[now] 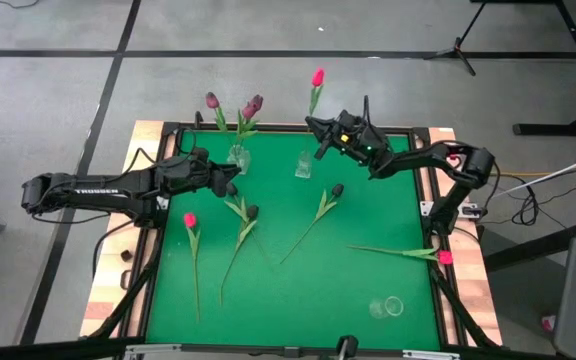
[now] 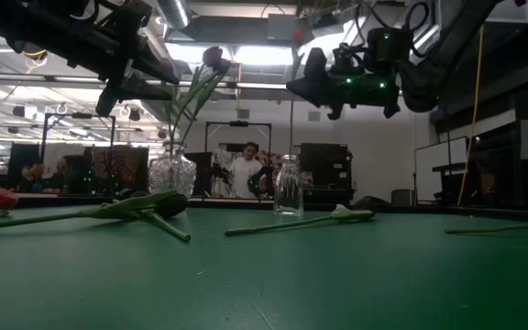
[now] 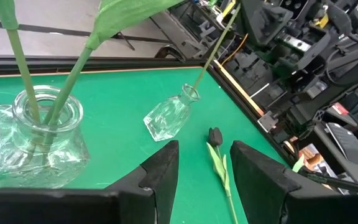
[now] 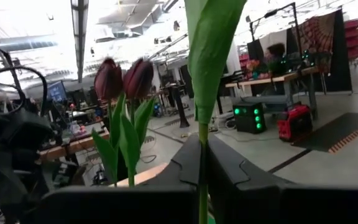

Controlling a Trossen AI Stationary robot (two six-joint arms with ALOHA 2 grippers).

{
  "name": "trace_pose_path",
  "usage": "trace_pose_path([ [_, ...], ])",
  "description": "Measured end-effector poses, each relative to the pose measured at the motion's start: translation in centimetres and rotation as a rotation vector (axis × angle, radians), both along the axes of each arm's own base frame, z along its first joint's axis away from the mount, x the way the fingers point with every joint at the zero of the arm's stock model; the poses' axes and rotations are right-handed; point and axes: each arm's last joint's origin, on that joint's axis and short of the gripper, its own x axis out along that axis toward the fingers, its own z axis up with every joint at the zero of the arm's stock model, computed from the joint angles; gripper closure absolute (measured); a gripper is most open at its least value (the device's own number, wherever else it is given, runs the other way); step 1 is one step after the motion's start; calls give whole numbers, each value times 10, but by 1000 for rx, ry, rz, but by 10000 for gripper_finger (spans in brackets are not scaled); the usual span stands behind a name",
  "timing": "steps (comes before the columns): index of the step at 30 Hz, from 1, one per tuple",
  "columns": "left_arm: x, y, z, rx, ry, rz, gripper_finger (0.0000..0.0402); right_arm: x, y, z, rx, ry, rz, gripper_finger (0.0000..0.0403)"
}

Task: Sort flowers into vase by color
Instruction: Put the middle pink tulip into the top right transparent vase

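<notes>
A pink flower stands upright over the narrow glass vase, and my right gripper is shut on its stem. In the left wrist view the stem's lower end sits in the narrow vase's neck. The round vase holds dusky purple flowers by their stems. My left gripper is open, just left of the round vase, holding nothing. On the green mat lie a pink flower, three dark flowers, and another pink flower at the right edge. My right gripper pinches the pink flower's green stem between its two fingers, below a broad leaf. The fingers lie across the stem and reach it from the table's right side. The flower stands upright, its head above the gripper and its lower end in the narrow vase.
A third clear glass stands near the mat's near right corner. A raised black frame borders the mat. People sit at benches in the room beyond the far edge. Open mat lies between the scattered flowers and the near edge.
</notes>
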Motion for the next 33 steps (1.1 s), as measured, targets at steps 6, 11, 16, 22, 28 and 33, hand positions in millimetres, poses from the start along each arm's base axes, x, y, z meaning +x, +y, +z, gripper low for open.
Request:
trace_pose_path([
  [6,0,0,0,0,0,0,258,4,-2,-12,2,11,17,389],
  [11,0,0,0,1,1,-1,258,6,-2,-16,-3,23,33,388],
  [16,0,0,0,6,3,9,258,6,-2,-19,24,23,40,388],
  [22,0,0,0,13,8,17,258,7,-3,-21,35,42,40,388],
  [28,-1,0,-2,9,32,17,258,8,-2,-26,57,90,69,388],
  [33,-1,0,-4,6,45,18,258,9,-1,-28,88,104,112,377],
])
